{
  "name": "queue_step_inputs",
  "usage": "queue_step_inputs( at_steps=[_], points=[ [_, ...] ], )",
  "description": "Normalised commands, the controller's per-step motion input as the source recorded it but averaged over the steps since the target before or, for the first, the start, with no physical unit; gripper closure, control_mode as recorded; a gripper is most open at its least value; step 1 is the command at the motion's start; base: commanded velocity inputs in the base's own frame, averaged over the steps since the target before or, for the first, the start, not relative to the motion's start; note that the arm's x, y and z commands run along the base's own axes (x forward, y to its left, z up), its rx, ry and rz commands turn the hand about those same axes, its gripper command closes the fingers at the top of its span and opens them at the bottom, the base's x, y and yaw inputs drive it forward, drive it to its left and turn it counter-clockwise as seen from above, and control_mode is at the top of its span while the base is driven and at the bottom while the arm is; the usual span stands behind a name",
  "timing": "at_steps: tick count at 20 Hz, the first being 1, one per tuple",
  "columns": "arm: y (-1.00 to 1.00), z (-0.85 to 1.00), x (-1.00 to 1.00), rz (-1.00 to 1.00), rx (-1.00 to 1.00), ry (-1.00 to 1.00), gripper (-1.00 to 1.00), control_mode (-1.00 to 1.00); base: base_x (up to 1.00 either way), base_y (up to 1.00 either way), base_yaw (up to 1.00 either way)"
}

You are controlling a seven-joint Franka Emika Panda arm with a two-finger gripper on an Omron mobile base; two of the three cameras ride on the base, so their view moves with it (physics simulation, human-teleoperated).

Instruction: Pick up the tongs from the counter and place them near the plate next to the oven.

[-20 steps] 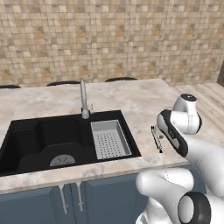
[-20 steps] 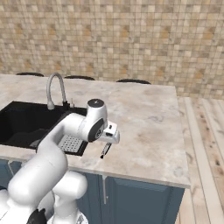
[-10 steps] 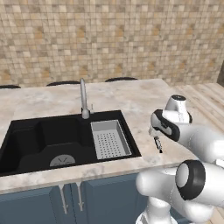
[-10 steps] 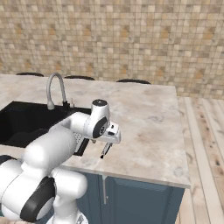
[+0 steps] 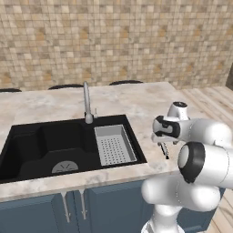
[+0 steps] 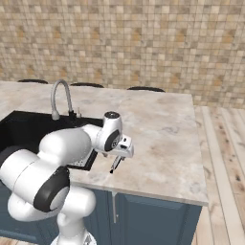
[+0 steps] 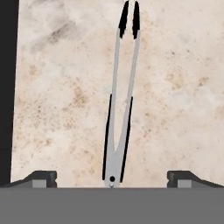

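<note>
The slim silver-grey tongs point(image 7: 120, 105) with black ends lie flat on the beige marbled counter point(image 7: 179, 87). They run straight up the hand view, hinge end low between my fingertips point(image 7: 43, 177). My gripper point(image 7: 111, 179) is open, hovering straight above the tongs with nothing held. From the left base view the tongs point(image 5: 164, 149) peek out just under my gripper point(image 5: 160, 136), near the counter's point(image 5: 136, 102) front edge. In the right base view a black end of the tongs point(image 6: 115, 165) shows below my gripper point(image 6: 122, 150). The plate and the oven are out of view.
A black sink point(image 5: 41, 145) with a grey strainer basket point(image 5: 113, 144) and a steel faucet point(image 5: 86, 103) lies left of the tongs. Its dark edge point(image 7: 6, 87) runs along the left of the hand view. A tiled wall point(image 6: 124, 43) backs the counter.
The arm has folded down over the tongs, bringing the hand lower and closer to them. The tongs have not moved and the gripper stays open.
</note>
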Motion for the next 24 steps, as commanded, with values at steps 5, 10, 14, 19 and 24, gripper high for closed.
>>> queue_step_inputs(
  at_steps=[5, 10, 14, 19, 24],
  points=[
    [-0.05, -0.29, 0.21, 0.00, 0.00, 0.00, -1.00, -1.00, 0.00, 0.00, 0.00],
    [-0.07, -0.23, 0.17, 0.00, 0.00, 0.00, -1.00, -1.00, 0.00, 0.00, 0.00],
    [-0.05, -0.18, 0.08, 0.00, 0.00, 0.00, -1.00, -1.00, 0.00, 0.00, 0.00],
    [0.00, -0.18, 0.13, 0.00, 0.00, 0.00, -1.00, -1.00, 0.00, 0.00, 0.00],
    [0.00, -0.17, 0.13, 0.00, 0.00, 0.00, -1.00, -1.00, 0.00, 0.00, 0.00]
  ],
)
